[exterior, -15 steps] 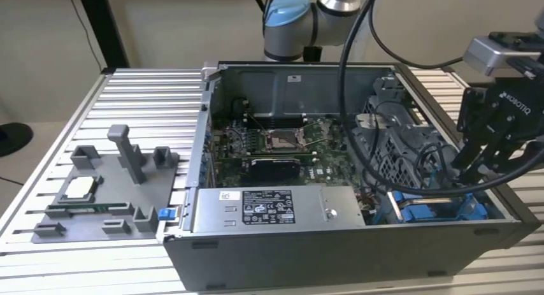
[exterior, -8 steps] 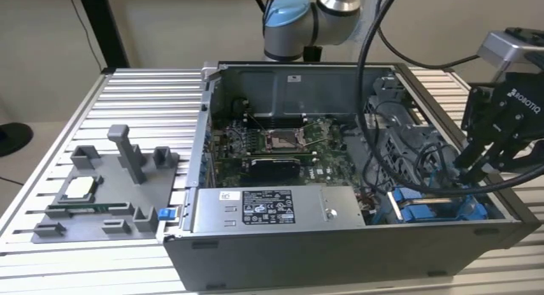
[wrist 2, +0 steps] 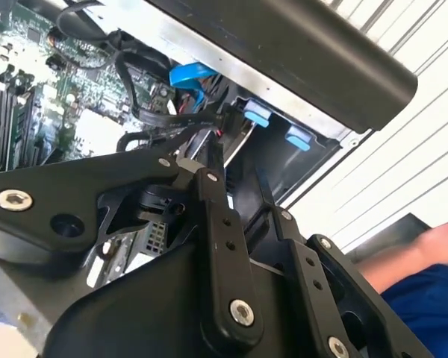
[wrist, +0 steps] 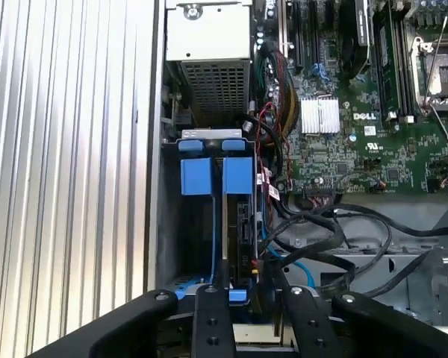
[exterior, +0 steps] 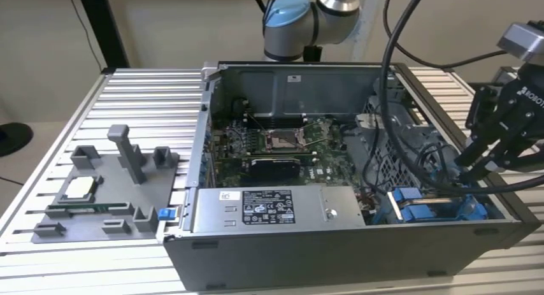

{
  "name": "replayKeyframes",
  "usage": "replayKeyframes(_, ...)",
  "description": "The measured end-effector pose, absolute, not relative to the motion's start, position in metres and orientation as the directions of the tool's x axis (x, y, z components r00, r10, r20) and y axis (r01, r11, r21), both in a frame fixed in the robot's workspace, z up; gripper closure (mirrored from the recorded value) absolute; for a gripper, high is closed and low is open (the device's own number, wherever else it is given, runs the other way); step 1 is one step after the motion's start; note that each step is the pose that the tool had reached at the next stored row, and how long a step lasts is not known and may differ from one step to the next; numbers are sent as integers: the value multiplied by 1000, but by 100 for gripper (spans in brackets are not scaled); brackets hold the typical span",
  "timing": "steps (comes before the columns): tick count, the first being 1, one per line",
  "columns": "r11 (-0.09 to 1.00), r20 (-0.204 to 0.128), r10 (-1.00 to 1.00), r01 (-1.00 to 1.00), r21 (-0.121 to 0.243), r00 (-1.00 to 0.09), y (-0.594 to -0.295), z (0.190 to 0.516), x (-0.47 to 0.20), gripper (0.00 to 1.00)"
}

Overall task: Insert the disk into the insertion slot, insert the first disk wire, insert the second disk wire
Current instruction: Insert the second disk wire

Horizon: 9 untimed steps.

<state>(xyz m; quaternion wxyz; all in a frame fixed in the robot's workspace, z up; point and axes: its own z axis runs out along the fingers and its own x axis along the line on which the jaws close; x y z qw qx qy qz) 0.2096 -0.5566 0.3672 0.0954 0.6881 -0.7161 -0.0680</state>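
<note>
- The end effector (exterior: 476,171) hangs over the corner of the open computer case (exterior: 340,257) at the exterior view's right, tipped down into it. It is open and not clamped on anything.
- The disk (wrist: 241,224) stands on edge inside the insertion slot (wrist: 168,224), straight ahead of the end effector (wrist: 250,294) in the first wrist view. Its near end is just at the tip.
- In the exterior view the disk's blue frame (exterior: 421,212) lies just below the end effector, towards the exterior view's left.
- A second blue carrier (wrist: 198,175) sits in the same bay, right beside the disk on the side towards the case wall.
- A tangle of black cables (wrist: 325,224) and a thin blue cable (wrist: 302,270) lie close beside the end effector, on the motherboard side of the disk.
- Further from it inside the case are the motherboard (wrist: 358,149), the CPU socket (exterior: 281,140) and the grey power-supply box (exterior: 267,209).
- Well apart from it, across the slatted bench (exterior: 144,97), sits a grey fixture tray (exterior: 85,223).
</note>
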Motion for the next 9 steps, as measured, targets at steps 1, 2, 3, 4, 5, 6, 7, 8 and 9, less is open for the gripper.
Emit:
replayKeyframes(1,42,37,-999,-972,229,-35,-558,367,211,0)
replayKeyframes(2,40,27,-999,-972,230,-35,-559,367,212,0)
replayKeyframes(3,38,18,-999,-972,230,-35,-561,367,213,0)
replayKeyframes(4,36,9,-999,-972,230,-35,-562,367,214,0)
replayKeyframes(5,34,0,-999,-972,231,-35,-564,367,215,0)
replayKeyframes(6,32,-10,-999,-972,231,-35,-566,367,215,0)
replayKeyframes(7,29,-22,-999,-972,231,-35,-568,366,216,0)
replayKeyframes(8,26,-35,-999,-972,232,-35,-570,366,217,0)
replayKeyframes(9,24,-45,-998,-972,232,-35,-572,366,217,0)
